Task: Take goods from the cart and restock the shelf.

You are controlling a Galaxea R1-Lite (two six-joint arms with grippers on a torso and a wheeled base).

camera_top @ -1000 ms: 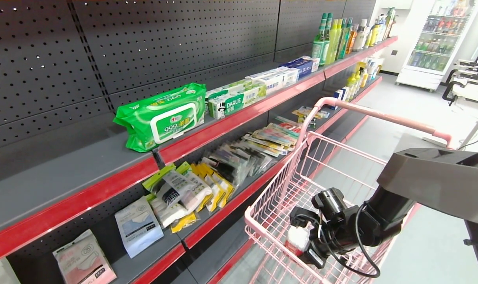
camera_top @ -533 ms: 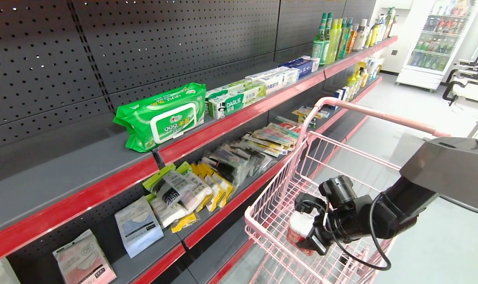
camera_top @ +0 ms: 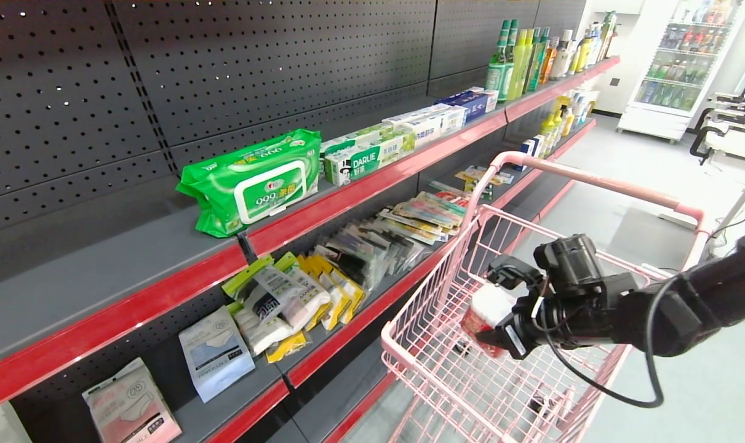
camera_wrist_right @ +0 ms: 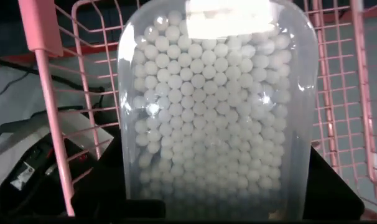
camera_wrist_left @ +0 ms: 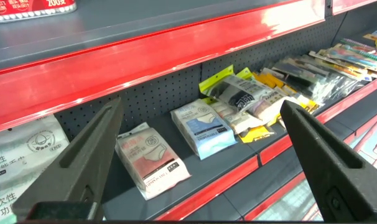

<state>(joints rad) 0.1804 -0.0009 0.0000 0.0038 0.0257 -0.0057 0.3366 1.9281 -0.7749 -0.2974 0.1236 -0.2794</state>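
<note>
Simply clear, rounded, bead-filled jar (camera_wrist_right: 216,112)

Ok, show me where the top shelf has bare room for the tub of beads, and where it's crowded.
Free for the tub of beads: the top shelf is bare from the green wipes pack leftward to the view's edge. Crowded: right of the wipes, toothpaste boxes run close together toward the bottles. Below it, packets lie crowded.

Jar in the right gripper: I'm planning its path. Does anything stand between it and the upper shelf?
Yes: the cart's pink wire side stands between the jar, held in the right gripper, and the upper shelf. Nothing else visible blocks the way.
</note>
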